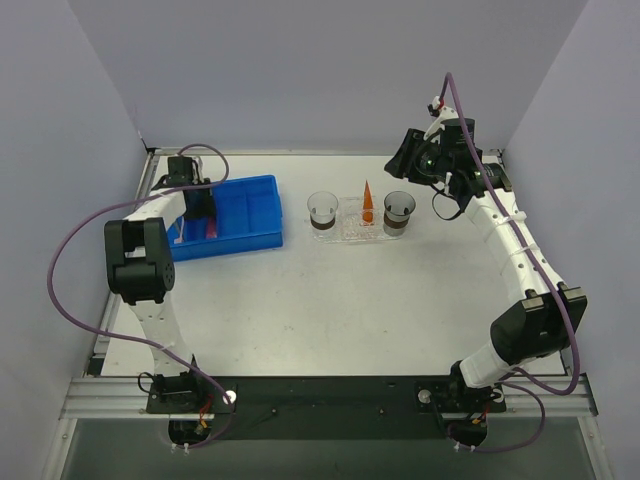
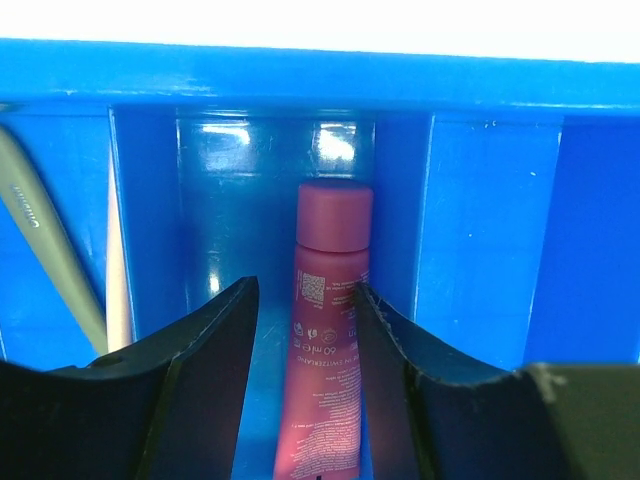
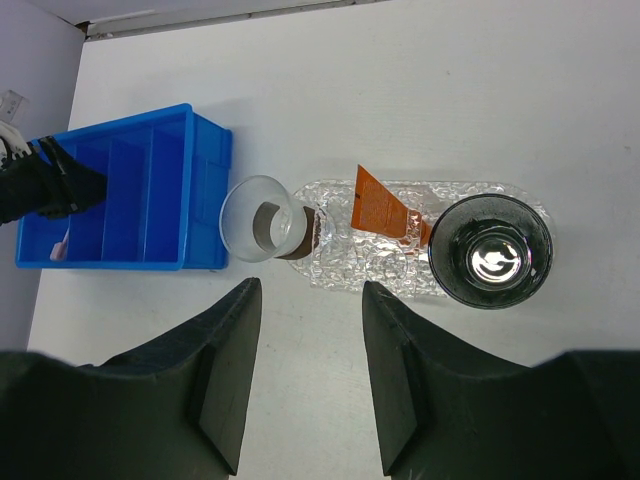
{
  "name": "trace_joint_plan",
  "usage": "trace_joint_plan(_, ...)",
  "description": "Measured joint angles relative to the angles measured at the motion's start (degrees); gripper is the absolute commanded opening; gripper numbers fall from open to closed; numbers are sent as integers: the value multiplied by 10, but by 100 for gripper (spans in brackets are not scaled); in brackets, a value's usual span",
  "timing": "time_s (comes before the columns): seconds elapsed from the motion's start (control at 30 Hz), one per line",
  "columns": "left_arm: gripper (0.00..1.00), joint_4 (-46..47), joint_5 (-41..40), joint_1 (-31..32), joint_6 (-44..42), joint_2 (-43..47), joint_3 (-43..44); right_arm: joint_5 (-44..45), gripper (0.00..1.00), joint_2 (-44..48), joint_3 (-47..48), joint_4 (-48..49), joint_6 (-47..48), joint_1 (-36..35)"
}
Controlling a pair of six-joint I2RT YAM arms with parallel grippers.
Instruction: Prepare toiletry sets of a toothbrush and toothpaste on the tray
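Left wrist view: the left end effector (image 2: 305, 288) straddles the pink toothpaste (image 2: 330, 330) in the blue bin (image 2: 500, 250) near the bench's (image 3: 500, 100) far-left corner, jaws apart and not yet clamped. The orange toothpaste (image 3: 382, 210) rests on the tray (image 3: 350, 268) by the far edge. The right end effector (image 3: 312, 290) hangs open and empty. The next move likely calls for closing, lifting and carrying.

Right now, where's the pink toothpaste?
The pink toothpaste lies in the blue bin on the table, left side, between the fingers of the left gripper (left wrist view).
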State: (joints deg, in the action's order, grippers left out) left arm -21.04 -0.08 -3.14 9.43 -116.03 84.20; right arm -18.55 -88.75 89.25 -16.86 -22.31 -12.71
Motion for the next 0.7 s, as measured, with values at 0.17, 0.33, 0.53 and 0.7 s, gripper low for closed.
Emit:
trace_joint_plan(0.17, 42, 1, 15, 0, 12, -3, 0, 0, 40, 0, 0, 4, 0, 0)
trace_joint_plan(0.33, 29, 7, 28, 2, 21, -4, -3, 0, 40, 0, 0, 4, -2, 0)
trace_joint_plan(0.53, 15, 11, 32, 1, 25, -3, -5, 0, 40, 0, 0, 5, -2, 0)
trace_joint_plan(0.7, 7, 14, 32, 0, 35, 2, -10, 0, 40, 0, 0, 12, -2, 0)
